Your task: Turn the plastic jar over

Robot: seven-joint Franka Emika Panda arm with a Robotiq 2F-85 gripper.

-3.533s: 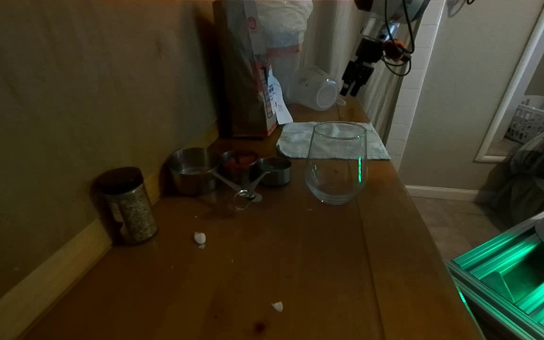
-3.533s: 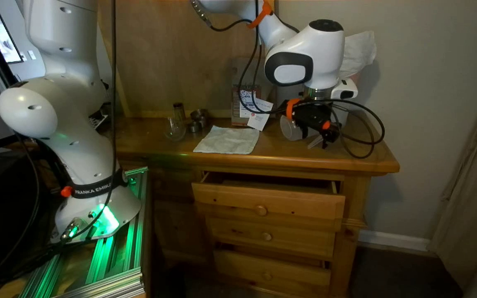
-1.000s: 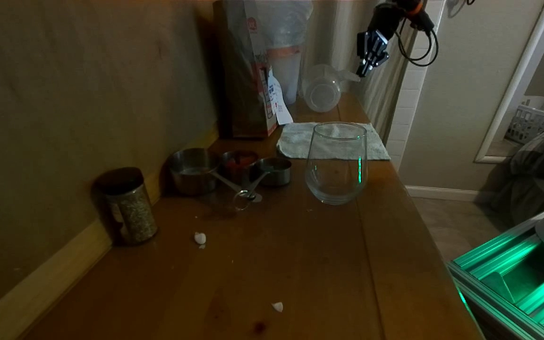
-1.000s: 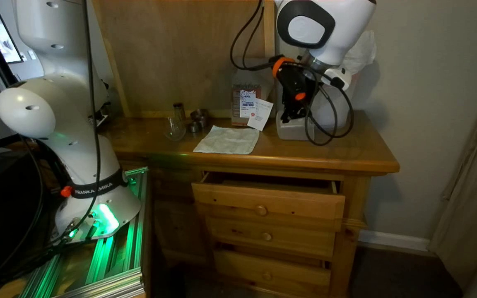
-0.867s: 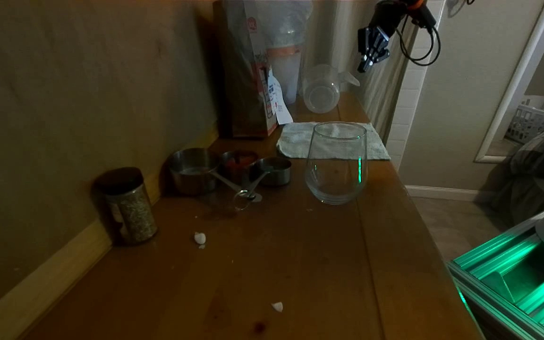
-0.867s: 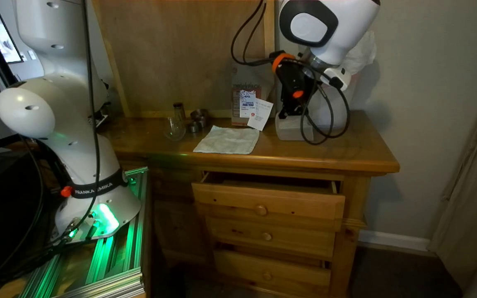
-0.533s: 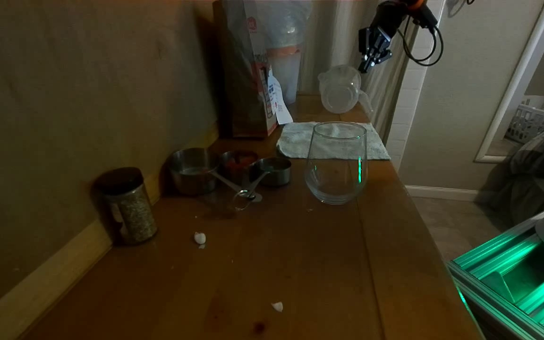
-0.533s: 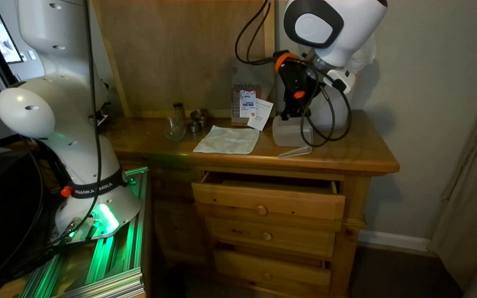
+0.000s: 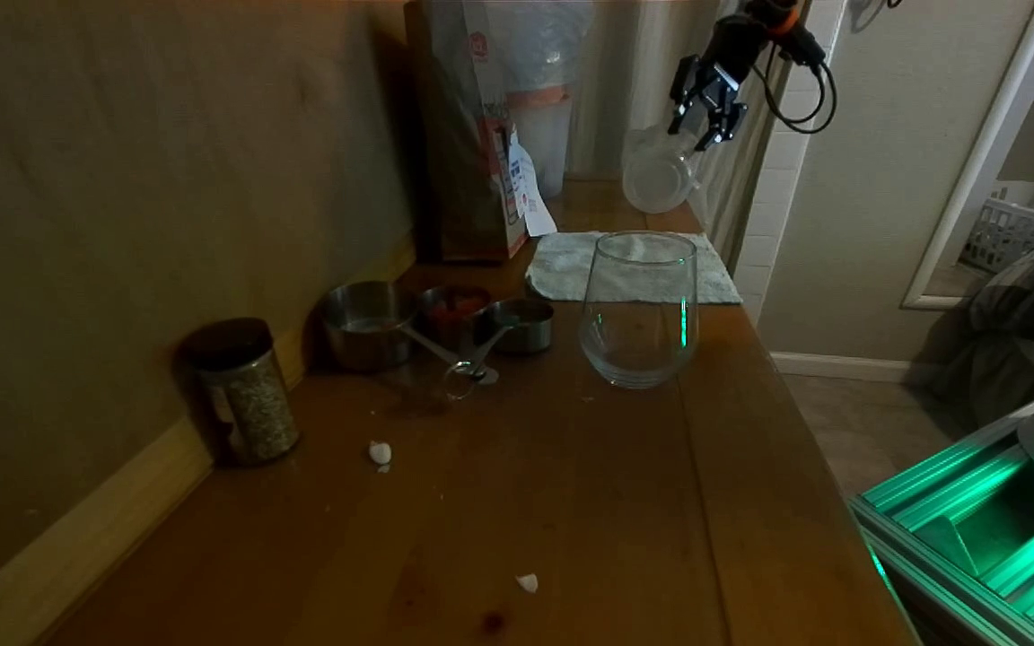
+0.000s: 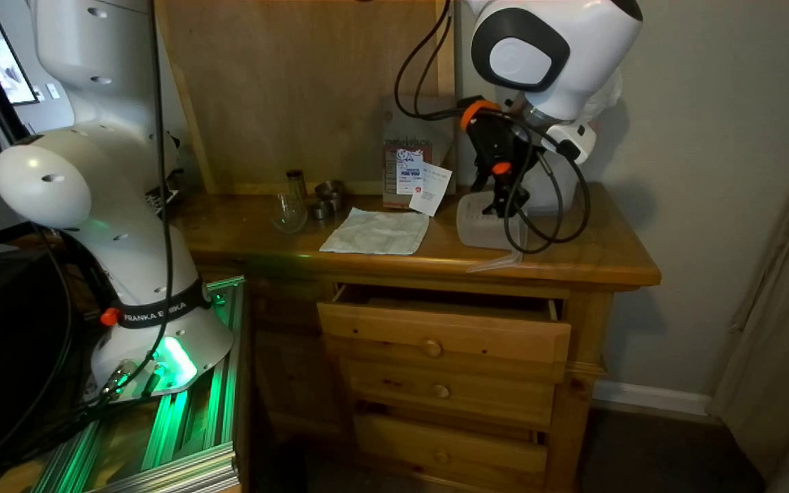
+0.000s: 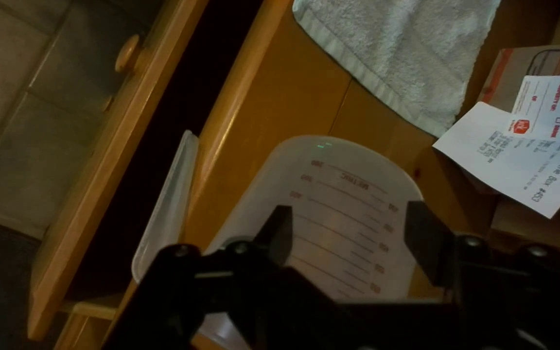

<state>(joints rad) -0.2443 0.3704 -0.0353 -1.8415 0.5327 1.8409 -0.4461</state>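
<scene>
The plastic jar (image 9: 654, 182) is frosty and translucent, with red measuring marks and a handle. It lies on its side near the far end of the desk, also seen in an exterior view (image 10: 480, 224) and in the wrist view (image 11: 333, 194). Its round base faces the towel. Its handle (image 11: 166, 209) lies at the front edge, over the open drawer. My gripper (image 9: 688, 137) is open above the jar, its fingers spread over the jar's side in the wrist view (image 11: 347, 214). Whether the fingers touch the jar is unclear. The jar's mouth is hidden.
A towel (image 10: 377, 231) lies beside the jar. A paper bag (image 9: 454, 135) with receipts and a plastic-covered container (image 9: 542, 135) stand behind. A clear glass (image 9: 638, 314), metal measuring cups (image 9: 369, 327) and a spice jar (image 9: 248, 395) are farther along. The top drawer (image 10: 442, 335) is open.
The jar has rolled towards the desk's front edge, and its handle has swung down over that edge. My gripper rose and tilted, then opened its fingers and came down a little.
</scene>
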